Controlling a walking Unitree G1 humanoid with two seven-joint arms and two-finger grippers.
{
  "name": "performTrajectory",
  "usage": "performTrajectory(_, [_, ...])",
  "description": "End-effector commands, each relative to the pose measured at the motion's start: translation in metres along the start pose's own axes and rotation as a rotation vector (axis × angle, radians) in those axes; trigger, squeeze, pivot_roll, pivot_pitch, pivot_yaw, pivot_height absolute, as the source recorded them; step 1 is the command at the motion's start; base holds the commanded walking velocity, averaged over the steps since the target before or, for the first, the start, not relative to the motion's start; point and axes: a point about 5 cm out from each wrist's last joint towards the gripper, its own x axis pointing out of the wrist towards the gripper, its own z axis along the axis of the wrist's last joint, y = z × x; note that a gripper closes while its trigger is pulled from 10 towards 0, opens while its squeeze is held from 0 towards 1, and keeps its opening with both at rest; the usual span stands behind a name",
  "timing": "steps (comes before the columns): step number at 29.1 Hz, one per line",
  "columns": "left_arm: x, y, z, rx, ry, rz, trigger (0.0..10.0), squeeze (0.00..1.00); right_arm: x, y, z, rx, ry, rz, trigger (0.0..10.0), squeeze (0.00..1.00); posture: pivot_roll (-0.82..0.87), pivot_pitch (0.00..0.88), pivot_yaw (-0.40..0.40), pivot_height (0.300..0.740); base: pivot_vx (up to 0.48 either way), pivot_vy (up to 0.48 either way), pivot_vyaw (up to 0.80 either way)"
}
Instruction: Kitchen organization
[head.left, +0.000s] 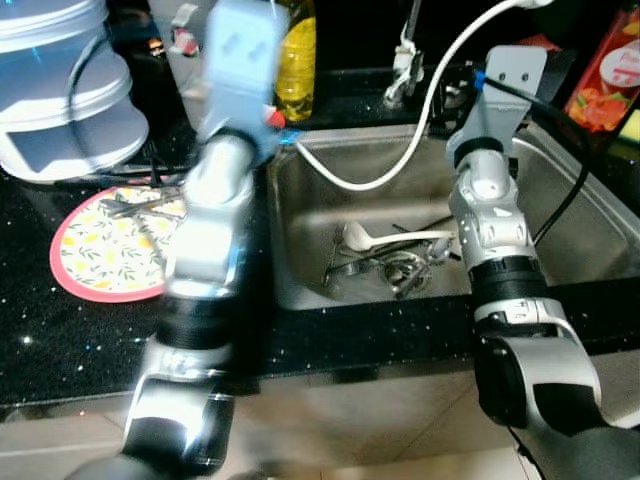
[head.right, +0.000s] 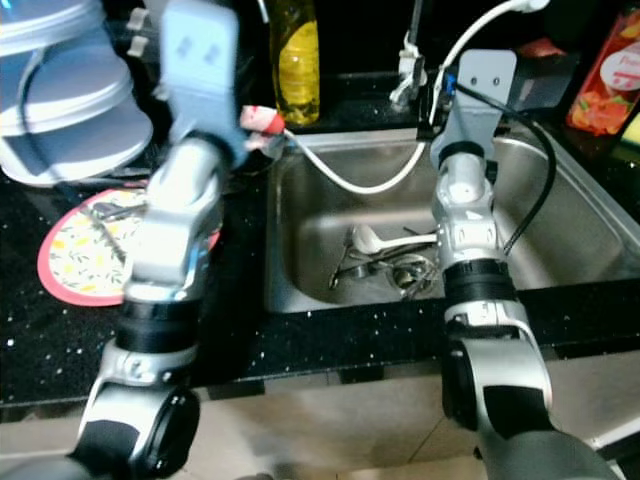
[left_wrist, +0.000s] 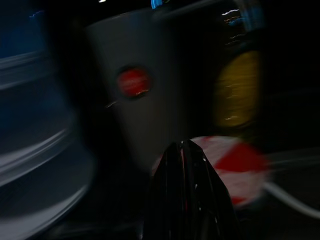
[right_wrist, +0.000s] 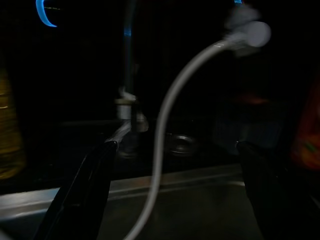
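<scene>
**Clearance around the sink and bench**

Sink (head.left: 310, 250): open from above, but a white hose (head.left: 420, 130) loops across its back half, from the left rim up toward the tap (head.left: 405, 60). Utensils (head.left: 385, 260), a white spoon among them, are heaped at the drain; the basin floor to their right is bare.

Right gripper (right_wrist: 175, 190): fingers spread wide, hose running between them.

Bench (head.left: 60, 330) left of sink: patterned plate (head.left: 105, 250) with cutlery, stacked grey containers (head.left: 60, 90) behind it. Bare strip along the front edge.

Back edge crowded: yellow bottle (head.right: 297, 60), red-white object (left_wrist: 235, 167) just ahead of the closed left gripper (left_wrist: 187, 150).
</scene>
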Motion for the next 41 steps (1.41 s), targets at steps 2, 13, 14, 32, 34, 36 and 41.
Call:
performTrajectory(2, [-0.009, 0.054, -0.031, -0.016, 0.197, 0.212, 10.0, 0.00, 0.001, 0.005, -0.001, 0.006, 0.013, 0.020, 10.0, 0.00, 0.18, 0.000, 0.001, 0.740, 0.000, 0.000, 0.00])
performTrajectory(13, [-0.060, 0.065, -0.068, -0.368, 0.482, 0.332, 10.0, 1.00, 0.001, 0.016, 0.000, 0.013, 0.016, 0.062, 10.0, 0.00, 0.20, 0.000, -0.016, 0.740, 0.000, 0.000, 0.00])
performTrajectory(14, [-0.060, 0.065, -0.068, -0.368, 0.482, 0.332, 10.0, 1.00, 0.001, 0.016, 0.000, 0.013, 0.016, 0.062, 10.0, 0.00, 0.20, 0.000, -0.016, 0.740, 0.000, 0.000, 0.00])
performTrajectory(32, [-0.055, 0.026, -0.067, -0.676, 0.595, 0.030, 10.0, 0.00, 0.002, 0.020, 0.001, 0.010, 0.019, 0.081, 10.0, 0.00, 0.19, 0.000, -0.023, 0.740, 0.000, 0.000, 0.00])
performTrajectory(34, [-0.047, 0.022, -0.069, -0.752, 0.604, -0.002, 10.0, 0.00, 0.003, 0.016, 0.001, 0.006, 0.016, 0.071, 10.0, 0.00, 0.17, 0.000, -0.014, 0.740, 0.000, 0.000, 0.00])
performTrajectory(36, [-0.043, 0.017, -0.069, -0.811, 0.604, -0.027, 10.0, 0.00, 0.003, 0.015, 0.001, 0.005, 0.015, 0.067, 10.0, 0.00, 0.17, 0.000, -0.014, 0.740, 0.000, 0.000, 0.00])
performTrajectory(41, [-0.028, 0.000, -0.065, -0.927, 0.598, -0.108, 10.0, 0.00, 0.003, 0.013, 0.002, 0.002, 0.010, 0.061, 10.0, 0.00, 0.16, 0.000, -0.010, 0.740, 0.000, 0.000, 0.00])
